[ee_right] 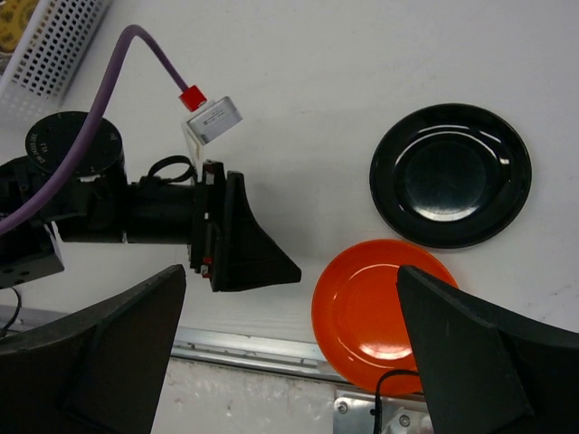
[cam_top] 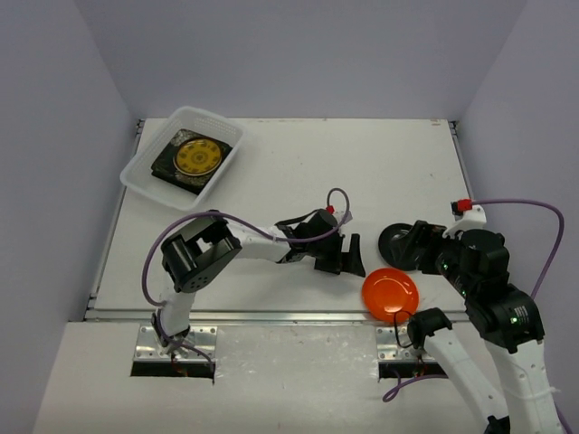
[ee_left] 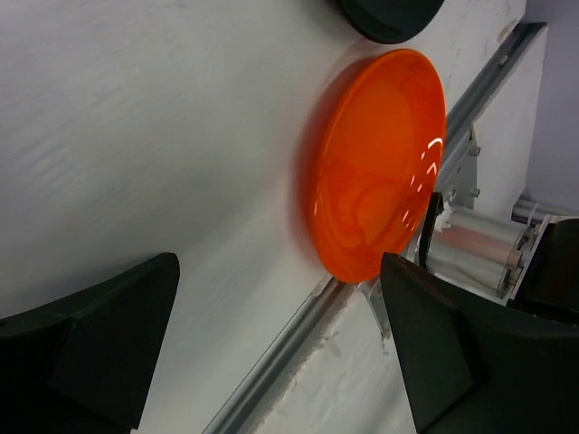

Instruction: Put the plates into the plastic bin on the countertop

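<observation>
Top external: white countertop [cam_top: 362, 172] w/ two arms, both working the near-right area.
Far-left corner: plastic bin [cam_top: 137, 174] sits at an angle. Inside, a yellow patterned plate [cam_top: 199, 155] rests on a dark square plate [cam_top: 172, 174]. Can't tell if more lie beneath.
Front edge: orange plate [cam_top: 390, 295] lies flat, right of ctr, its near rim over the metal front edge [cam_top: 253, 314].
Behind it: black plate [cam_top: 398, 246] lies flat on the countertop just beyond the orange one, close but apart. In the top view it is partly hidden by the right arm.
Left arm: stretched across to the right. The left gripper [ee_left: 279, 271] is low over the countertop, just left of the orange plate and aimed at it, not touching. Fingers spread wide, nothing btwn them.
Right arm: the right gripper [ee_right: 291, 303] hangs above both loose plates. Its wrist cam looks down on the orange and black plates, w/ the left gripper beside them. Fingers wide apart, empty.
</observation>
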{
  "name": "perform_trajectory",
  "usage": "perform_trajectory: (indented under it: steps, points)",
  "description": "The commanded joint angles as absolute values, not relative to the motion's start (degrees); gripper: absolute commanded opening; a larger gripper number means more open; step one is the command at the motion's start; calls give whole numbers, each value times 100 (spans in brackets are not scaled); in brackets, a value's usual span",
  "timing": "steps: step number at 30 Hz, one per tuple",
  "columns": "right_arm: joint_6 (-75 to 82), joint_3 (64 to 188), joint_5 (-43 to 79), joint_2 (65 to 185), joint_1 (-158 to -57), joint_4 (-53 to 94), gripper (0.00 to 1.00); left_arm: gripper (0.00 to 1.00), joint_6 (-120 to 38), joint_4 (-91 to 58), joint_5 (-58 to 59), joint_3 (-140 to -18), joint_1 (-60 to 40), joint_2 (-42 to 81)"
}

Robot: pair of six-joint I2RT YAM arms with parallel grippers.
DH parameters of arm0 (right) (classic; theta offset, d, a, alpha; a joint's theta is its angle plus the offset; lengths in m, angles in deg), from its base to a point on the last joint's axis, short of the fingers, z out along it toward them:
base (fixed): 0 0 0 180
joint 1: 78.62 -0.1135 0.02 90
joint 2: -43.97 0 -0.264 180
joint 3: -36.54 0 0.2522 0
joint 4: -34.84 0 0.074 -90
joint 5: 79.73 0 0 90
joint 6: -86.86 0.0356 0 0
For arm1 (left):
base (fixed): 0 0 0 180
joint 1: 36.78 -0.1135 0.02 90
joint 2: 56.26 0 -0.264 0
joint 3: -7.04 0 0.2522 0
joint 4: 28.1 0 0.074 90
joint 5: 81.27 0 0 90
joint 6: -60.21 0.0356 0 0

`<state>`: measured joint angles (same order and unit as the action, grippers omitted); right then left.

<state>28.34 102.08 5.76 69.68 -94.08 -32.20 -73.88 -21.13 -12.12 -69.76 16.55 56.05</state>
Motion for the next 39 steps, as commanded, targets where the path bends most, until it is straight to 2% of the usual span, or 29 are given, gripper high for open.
perform_trajectory:
  steps: [1, 8, 14, 17, 20, 24, 27, 32, 33, 36, 39]
  points:
    - [2704, 10143, 724, 6955, -9376, -3327, 99, 87, -7338, -2524, -1494, -7394, 1878, 5972]
    - [2623, 10059, 969, 6913, -9374, -3317, 99, 42, -7277, -2267, -1586, -7999, 2113, 6926]
    - [2569, 10070, 991, 6872, -9380, -3295, 99, 23, -7261, -1970, -1407, -8203, 2182, 7305]
    - [2569, 10033, 991, 6844, -9377, -3262, 99, 2, -7247, -1937, -1353, -8260, 2184, 7333]
    - [2543, 10023, 991, 6868, -9373, -3262, 99, 0, -7053, -1473, -1021, -8254, 2183, 6984]
    - [2491, 10031, 991, 6884, -9374, -3252, 99, 0, -6615, -574, 10, -7933, 1947, 5652]
    - [2512, 10024, 991, 6887, -9382, -3170, 99, 0, -6550, -193, 606, -7351, 877, 4070]
    - [2596, 9905, 1179, 6969, -9375, -2935, 99, 0, -7152, -192, 1001, -6584, -1710, 2396]
    - [2603, 9879, 1205, 6972, -9373, -2880, 99, 0, -7214, -221, 996, -6441, -1866, 2166]
    - [2662, 9767, 1348, 7122, -9377, -2642, 99, 0, -7797, -332, 1475, -6413, -3309, 1821]
    - [2687, 9699, 1586, 7284, -9380, -2465, 99, 0, -8065, -253, 1118, -7026, -4360, 2628]
